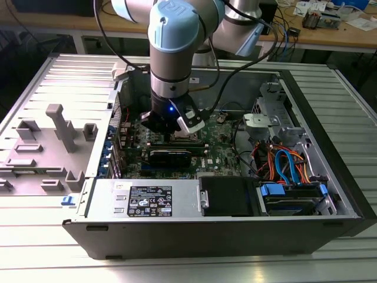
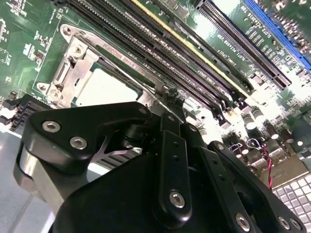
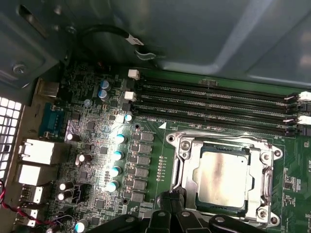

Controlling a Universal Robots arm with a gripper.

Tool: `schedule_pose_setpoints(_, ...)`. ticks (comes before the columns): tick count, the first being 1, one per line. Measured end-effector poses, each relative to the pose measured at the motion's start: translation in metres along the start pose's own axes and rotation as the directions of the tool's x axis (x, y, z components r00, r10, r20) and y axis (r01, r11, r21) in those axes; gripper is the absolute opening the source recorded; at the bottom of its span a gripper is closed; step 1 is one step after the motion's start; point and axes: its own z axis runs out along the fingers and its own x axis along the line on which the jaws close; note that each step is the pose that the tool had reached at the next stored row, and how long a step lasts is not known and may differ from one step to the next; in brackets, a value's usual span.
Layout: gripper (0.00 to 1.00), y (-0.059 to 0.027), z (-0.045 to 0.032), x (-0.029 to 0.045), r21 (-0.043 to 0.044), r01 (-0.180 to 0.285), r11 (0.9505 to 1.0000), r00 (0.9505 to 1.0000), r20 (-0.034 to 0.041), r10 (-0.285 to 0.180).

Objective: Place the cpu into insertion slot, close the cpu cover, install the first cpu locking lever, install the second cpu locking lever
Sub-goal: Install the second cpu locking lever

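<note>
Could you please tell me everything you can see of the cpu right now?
The cpu is a small, flat square chip with a dull silver-grey metal top, slightly smudged. It lies level in the insertion slot, and the silvery cpu cover frames its edges, the top showing through the window. The gripper hangs close beside the socket; contact with the chip cannot be made out.

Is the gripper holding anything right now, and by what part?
Cannot be told. The gripper sits low at the socket's edge, its tips hidden. The chip lies seated under the metal cover.
</note>
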Motion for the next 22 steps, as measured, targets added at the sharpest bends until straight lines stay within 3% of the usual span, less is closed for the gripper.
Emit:
schedule_pose_setpoints(2, 0.11, 0.0011, -0.0045, 0.0001, 0.0000, 0.001, 1.0000, 1.0000, -0.0002, -0.001)
schedule_pose_setpoints(4, 0.11, 0.0027, -0.0132, 0.0002, 0.0001, 0.001, 1.0000, 1.0000, -0.0001, -0.001)
schedule_pose_setpoints(6, 0.11, 0.0053, -0.0279, 0.0003, 0.0000, 0.001, 1.0000, 1.0000, -0.0004, -0.001)
schedule_pose_setpoints(9, 0.11, 0.0071, -0.0393, -0.0003, 0.0001, 0.001, 1.0000, 1.0000, -0.0011, -0.001)
schedule_pose_setpoints(13, 0.11, 0.0084, -0.0447, -0.0055, 0.0020, 0.000, 1.0000, 1.0000, -0.0042, 0.000)
schedule_pose_setpoints(14, 0.11, 0.0081, -0.0451, -0.0103, 0.0034, 0.000, 1.0000, 1.0000, -0.0073, 0.000)
schedule_pose_setpoints(17, 0.11, 0.0064, -0.0459, -0.0252, 0.0142, -0.002, 0.9999, 0.9998, -0.0196, 0.002)
schedule_pose_setpoints(19, 0.11, 0.0059, -0.0471, -0.0295, 0.0335, -0.003, 0.9994, 0.9996, -0.0275, 0.004)
schedule_pose_setpoints(21, 0.11, 0.0058, -0.0486, -0.0324, 0.0641, -0.004, 0.9979, 0.9994, -0.0353, 0.007)
schedule_pose_setpoints(22, 0.11, 0.0057, -0.0486, -0.0328, 0.0681, -0.005, 0.9977, 0.9993, -0.0363, 0.007)
